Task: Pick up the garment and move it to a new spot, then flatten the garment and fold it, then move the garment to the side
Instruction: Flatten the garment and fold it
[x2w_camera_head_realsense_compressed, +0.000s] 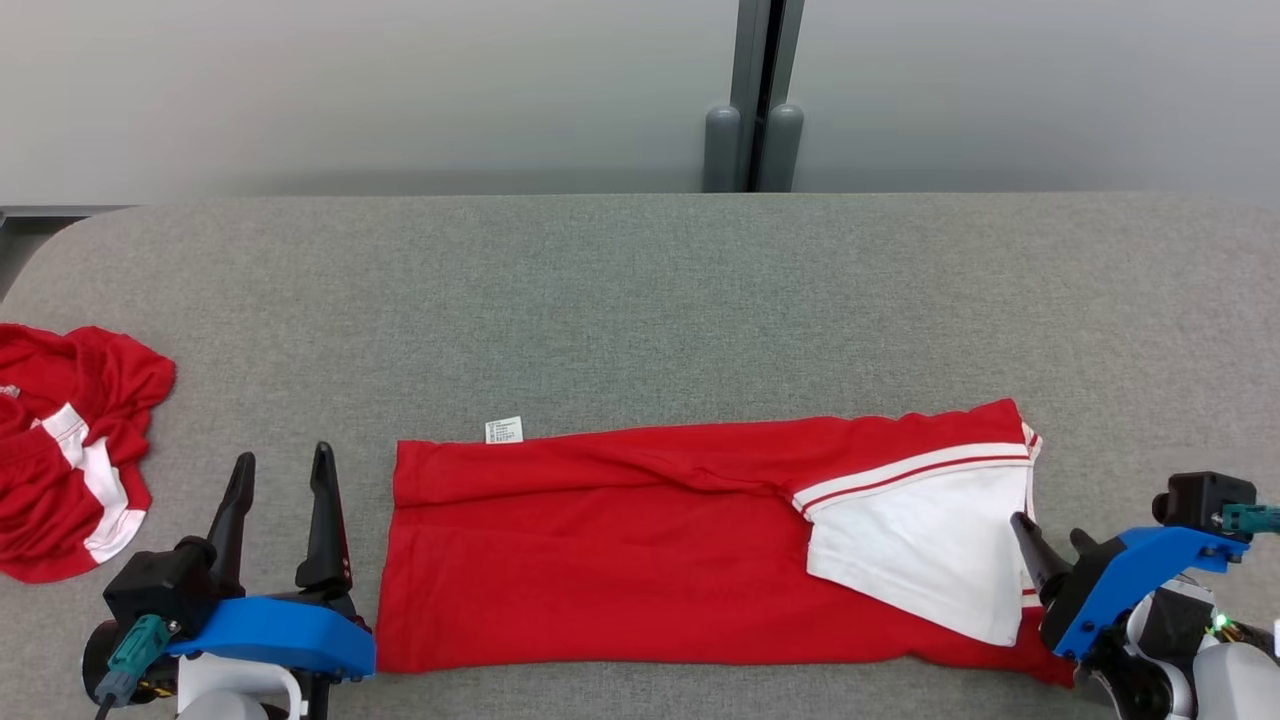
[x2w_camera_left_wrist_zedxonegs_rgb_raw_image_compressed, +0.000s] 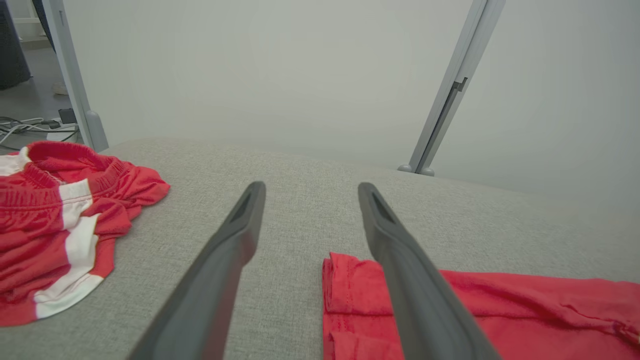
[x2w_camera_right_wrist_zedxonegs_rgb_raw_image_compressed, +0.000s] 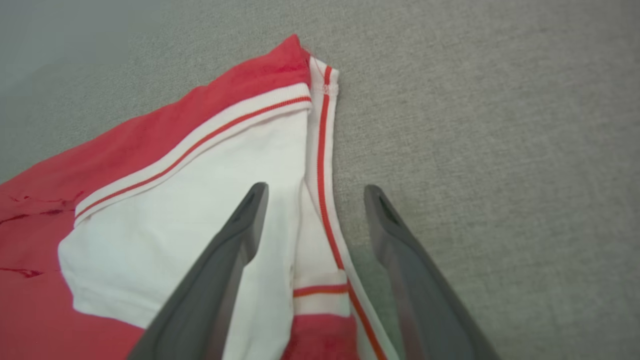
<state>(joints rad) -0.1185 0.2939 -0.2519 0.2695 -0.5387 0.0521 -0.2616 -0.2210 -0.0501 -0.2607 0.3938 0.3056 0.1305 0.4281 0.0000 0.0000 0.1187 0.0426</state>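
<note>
We judge the task about midway: the garment (x2w_camera_head_realsense_compressed: 640, 550) lies flat at 6 o'clock on the table (x2w_camera_head_realsense_compressed: 640, 300), already folded into a long band running from 9 to 3, its white sleeve turned in; the crosswise folds and the move aside seem left. Our left gripper (x2w_camera_head_realsense_compressed: 282, 455), at 8 o'clock, hovers with jaws apart just beside the hem. Our right gripper (x2w_camera_head_realsense_compressed: 1045, 528), at 4 o'clock, straddles the sleeve-end edge with jaws apart, gripping nothing. The crumpled red clothing (x2w_camera_head_realsense_compressed: 70, 450) sits at 9 o'clock. Both lie straight on the table, not in any bin.
</note>
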